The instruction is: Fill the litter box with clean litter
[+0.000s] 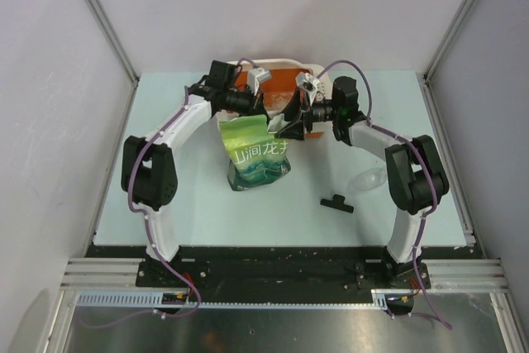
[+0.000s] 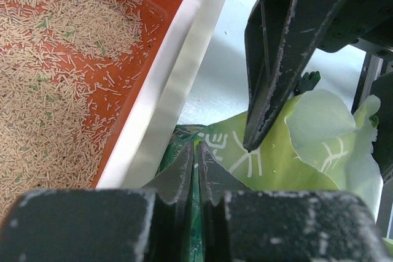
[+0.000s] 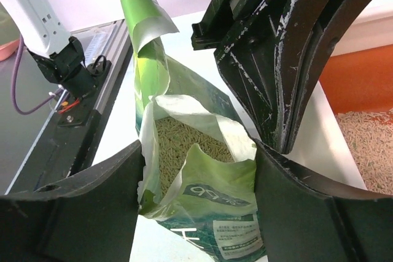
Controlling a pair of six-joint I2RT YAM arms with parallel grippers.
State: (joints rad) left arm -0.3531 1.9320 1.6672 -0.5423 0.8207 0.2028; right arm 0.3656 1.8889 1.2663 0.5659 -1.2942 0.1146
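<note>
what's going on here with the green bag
The left gripper is shut on the edge of the green pouch, which sits right beside the litter box. The right gripper has its jaws open on either side of the pouch's open mouth. Some clean litter already covers part of the box; more shows inside the pouch.

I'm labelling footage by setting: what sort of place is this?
Probably a robotics lab test cell: plain white panel walls in aluminium framing, two arms bolted to a table edge, and a litter box and green pouch staged between them.
</note>
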